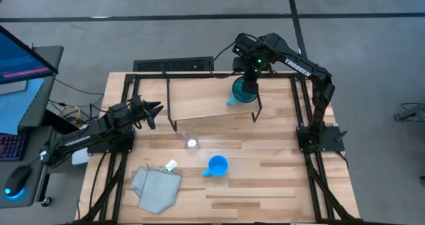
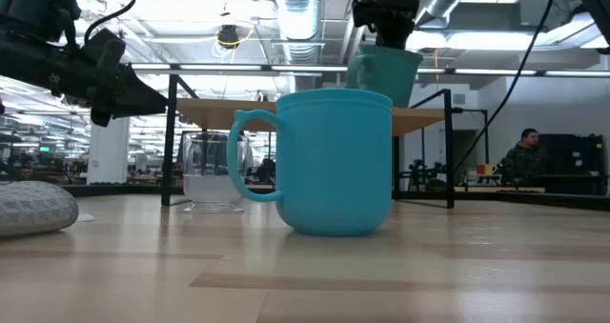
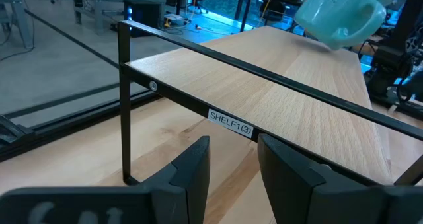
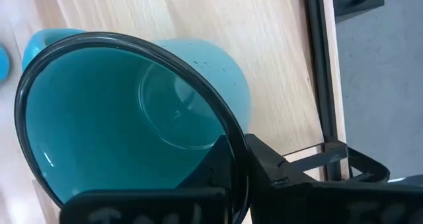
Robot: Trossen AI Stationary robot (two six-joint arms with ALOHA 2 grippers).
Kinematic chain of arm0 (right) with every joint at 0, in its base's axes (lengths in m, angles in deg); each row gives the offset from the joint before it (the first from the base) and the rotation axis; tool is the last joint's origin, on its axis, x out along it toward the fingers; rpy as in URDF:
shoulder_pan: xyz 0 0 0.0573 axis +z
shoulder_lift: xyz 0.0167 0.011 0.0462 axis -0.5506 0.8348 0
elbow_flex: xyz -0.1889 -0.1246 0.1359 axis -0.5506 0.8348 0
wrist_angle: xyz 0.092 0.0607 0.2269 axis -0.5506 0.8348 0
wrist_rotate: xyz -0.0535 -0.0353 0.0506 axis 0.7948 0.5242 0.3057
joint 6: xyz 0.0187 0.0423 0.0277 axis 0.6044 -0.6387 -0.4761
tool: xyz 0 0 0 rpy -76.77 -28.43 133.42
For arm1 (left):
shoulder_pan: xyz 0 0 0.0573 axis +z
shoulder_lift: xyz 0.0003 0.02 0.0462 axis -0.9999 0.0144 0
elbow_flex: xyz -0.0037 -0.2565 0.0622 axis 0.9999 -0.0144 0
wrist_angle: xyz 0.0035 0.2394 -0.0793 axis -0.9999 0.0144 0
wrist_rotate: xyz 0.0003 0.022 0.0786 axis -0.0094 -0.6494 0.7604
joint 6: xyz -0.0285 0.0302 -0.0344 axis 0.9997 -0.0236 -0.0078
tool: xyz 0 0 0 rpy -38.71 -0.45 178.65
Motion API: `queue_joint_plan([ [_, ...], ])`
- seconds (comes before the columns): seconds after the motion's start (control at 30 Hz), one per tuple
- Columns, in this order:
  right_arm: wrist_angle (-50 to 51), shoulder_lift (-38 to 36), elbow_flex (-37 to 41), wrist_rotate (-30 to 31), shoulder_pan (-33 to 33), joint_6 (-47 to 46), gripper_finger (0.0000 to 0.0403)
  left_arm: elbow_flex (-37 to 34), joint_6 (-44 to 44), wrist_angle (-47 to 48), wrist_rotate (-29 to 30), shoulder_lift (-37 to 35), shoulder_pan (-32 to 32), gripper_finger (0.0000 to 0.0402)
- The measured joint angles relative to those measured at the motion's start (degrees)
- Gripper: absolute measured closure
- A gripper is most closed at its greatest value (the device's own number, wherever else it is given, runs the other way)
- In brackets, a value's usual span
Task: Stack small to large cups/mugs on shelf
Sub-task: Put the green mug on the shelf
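The right gripper point(image 1: 249, 85) is clamped on the rim of the teal mug point(image 1: 243, 91) — one finger inside, one outside — holding it tilted just above the right end of the shelf point(image 1: 199, 99). The left gripper point(image 1: 151, 112) hovers beside the shelf's left end, jaws parted and empty. On the tabletop point(image 1: 279, 178) in front of the shelf stand the glass cup point(image 1: 192, 143) and the blue mug point(image 1: 217, 166).

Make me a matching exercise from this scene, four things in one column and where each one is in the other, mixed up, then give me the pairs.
Things:
1. teal mug
2. blue mug
3. glass cup
4. grey cloth

Places:
A. on the table near its front left corner
B. on the table, just in front of the shelf
C. held by the right gripper over the shelf
D. on the table, near the middle

Pairs: 1-C, 2-D, 3-B, 4-A
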Motion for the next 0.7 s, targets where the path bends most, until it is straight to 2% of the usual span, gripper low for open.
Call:
queue_joint_plan([
  [0.27, 0.1, 0.2, 0.0, -2.8, 0.0, 1.9, 0.0372, 0.0, 0.0, 0.0, 0.0, 0.0, 0.0, 0.0283],
  [0.7, 0.2, 1.9, -0.2, -3.4, -0.7, 2.0, 0.0372, 0.0, -1.2, 0.0, 0.0, 0.0, 0.0, 0.0283],
])
